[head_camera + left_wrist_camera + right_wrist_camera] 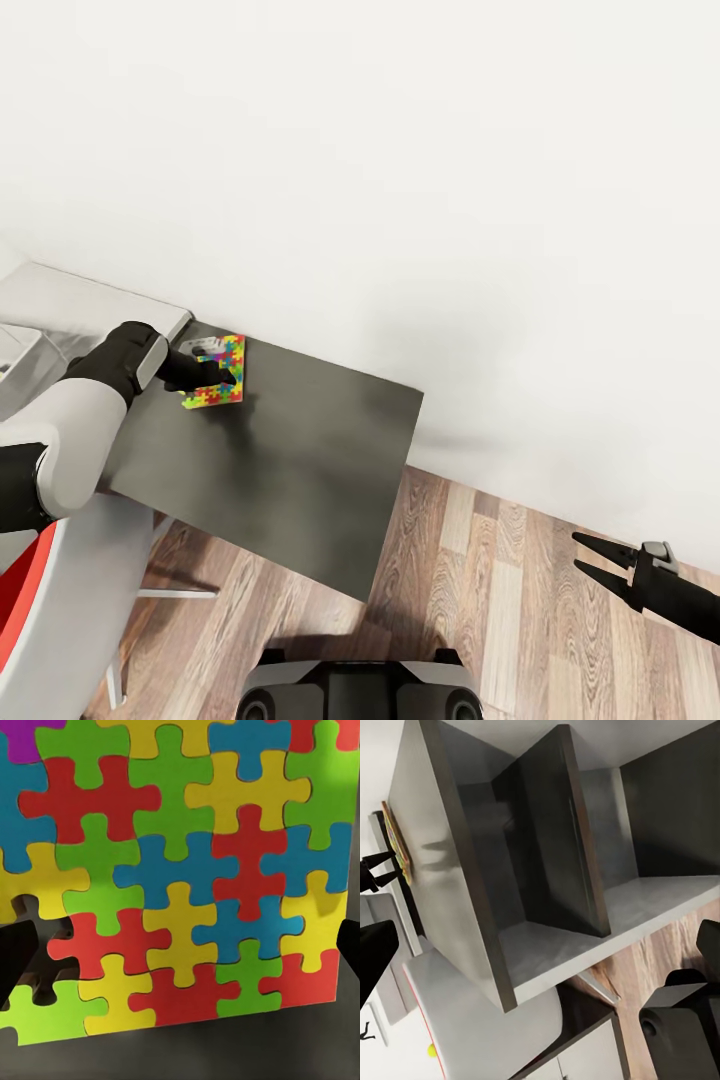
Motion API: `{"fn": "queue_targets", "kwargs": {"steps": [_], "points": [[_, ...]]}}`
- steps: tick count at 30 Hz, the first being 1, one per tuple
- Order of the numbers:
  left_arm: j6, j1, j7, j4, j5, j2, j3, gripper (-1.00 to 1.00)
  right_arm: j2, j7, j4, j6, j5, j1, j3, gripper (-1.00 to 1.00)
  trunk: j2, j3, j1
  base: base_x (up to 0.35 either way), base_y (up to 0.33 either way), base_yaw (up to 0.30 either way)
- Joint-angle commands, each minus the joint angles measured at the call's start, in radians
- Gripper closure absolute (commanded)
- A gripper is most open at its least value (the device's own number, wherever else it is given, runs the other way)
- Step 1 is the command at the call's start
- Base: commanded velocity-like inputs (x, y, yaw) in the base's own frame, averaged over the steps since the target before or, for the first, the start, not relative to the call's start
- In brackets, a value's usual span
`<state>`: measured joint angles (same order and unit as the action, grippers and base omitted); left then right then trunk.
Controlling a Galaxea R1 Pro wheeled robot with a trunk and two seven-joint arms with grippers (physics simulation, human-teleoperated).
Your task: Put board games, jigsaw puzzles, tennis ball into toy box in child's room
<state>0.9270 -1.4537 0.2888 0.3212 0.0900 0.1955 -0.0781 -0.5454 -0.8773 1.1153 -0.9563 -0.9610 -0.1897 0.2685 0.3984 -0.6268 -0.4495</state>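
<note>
One jigsaw puzzle, a thin mat of red, yellow, green and blue pieces, lies on the dark grey side unit of the table, near its back left corner. My left gripper is down over it. In the left wrist view the puzzle is very close, and the gripper is open with one dark finger at each side edge. My right gripper hangs open over the floor at the right, holding nothing. From the right wrist view the puzzle's edge is visible on the unit's top.
The light grey desk top adjoins the unit on the left. A white and red chair stands by my left arm. A white wall runs behind. Wooden floor lies right of the unit, whose open shelves face my right wrist.
</note>
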Motion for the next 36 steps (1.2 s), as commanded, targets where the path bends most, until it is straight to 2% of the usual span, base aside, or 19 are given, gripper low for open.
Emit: {"fn": "queue_targets", "kwargs": {"steps": [1, 36], "points": [[0.004, -0.001, 0.006, 0.001, 0.01, -0.001, -0.008, -1.0, 0.0, -0.003, 0.0, -0.004, 0.001, 0.0, 0.001, -1.0, 0.002, -0.001, -0.001, 0.0, 0.0, 0.0], [0.004, -0.001, 0.006, 0.001, 0.01, -0.001, -0.008, -1.0, 0.0, -0.003, 0.0, 0.0, 0.002, 0.0, 0.002, -1.0, 0.002, -0.001, -0.001, -0.027, 0.0, 0.0]]}}
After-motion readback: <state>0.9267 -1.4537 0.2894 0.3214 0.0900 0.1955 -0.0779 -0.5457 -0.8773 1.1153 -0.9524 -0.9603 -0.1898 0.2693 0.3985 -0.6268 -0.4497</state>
